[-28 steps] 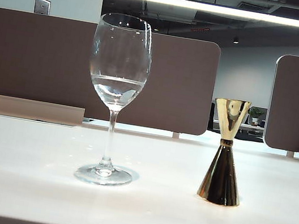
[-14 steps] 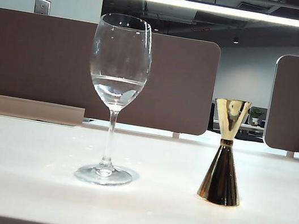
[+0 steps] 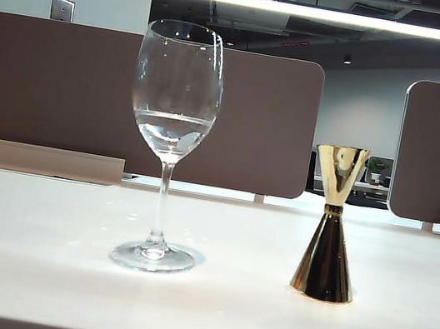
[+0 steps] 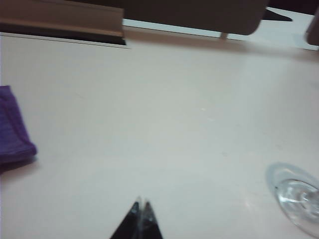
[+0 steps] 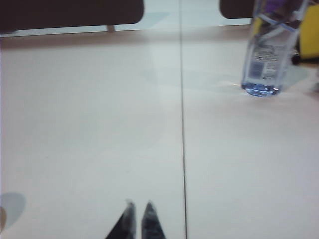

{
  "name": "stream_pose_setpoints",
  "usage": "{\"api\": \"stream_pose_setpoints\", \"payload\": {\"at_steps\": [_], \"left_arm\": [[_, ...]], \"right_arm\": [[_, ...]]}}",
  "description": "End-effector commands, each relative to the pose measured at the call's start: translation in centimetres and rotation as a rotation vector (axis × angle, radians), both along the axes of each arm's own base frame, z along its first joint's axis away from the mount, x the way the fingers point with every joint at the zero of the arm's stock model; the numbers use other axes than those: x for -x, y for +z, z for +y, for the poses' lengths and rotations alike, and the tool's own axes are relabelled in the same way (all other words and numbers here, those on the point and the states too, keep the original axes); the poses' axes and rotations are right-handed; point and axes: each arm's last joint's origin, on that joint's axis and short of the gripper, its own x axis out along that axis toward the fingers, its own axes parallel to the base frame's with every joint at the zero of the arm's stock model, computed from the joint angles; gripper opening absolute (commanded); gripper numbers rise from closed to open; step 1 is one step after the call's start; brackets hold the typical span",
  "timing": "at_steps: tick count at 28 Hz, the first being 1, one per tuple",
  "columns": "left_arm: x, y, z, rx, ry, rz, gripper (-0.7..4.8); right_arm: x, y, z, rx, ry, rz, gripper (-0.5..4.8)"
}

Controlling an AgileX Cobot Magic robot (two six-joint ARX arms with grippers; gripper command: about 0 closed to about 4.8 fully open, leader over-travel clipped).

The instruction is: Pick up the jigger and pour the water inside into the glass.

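The glass (image 3: 179, 82) stands upright on the left of the white table (image 3: 33, 268), with water (image 3: 171, 128) filling the lower part of its bowl. To its right the gold jigger (image 3: 330, 234) stands upright on its taller dark cone, and its inside is hidden. Neither gripper shows in the exterior view. In the left wrist view my left gripper (image 4: 141, 203) is shut and empty above bare table, with the glass's foot (image 4: 299, 196) off to one side. My right gripper (image 5: 138, 203) is shut with nothing in it, over the table beside a seam (image 5: 182, 124).
A folded purple cloth (image 4: 12, 127) lies on the table in the left wrist view. A clear plastic water bottle (image 5: 264, 50) stands at the far side in the right wrist view, with something yellow (image 5: 310, 30) behind it. Brown partition panels (image 3: 253, 119) close off the back.
The dark gripper part at the exterior view's right edge has drawn out of the picture. Glass and jigger have not moved.
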Motion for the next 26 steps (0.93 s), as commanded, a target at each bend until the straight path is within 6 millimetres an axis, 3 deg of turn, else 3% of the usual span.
{"api": "stream_pose_setpoints", "payload": {"at_steps": [1,26], "left_arm": [[-0.06,-0.05,0.50,-0.003,0.051,-0.006,-0.02],[-0.13,-0.09,0.68,-0.003,0.069,-0.019,-0.02]], "right_arm": [[-0.08,-0.08,-0.17,-0.003,-0.019,-0.010,0.27],[-0.08,-0.08,-0.16,-0.004,-0.016,-0.010,0.27]]}}
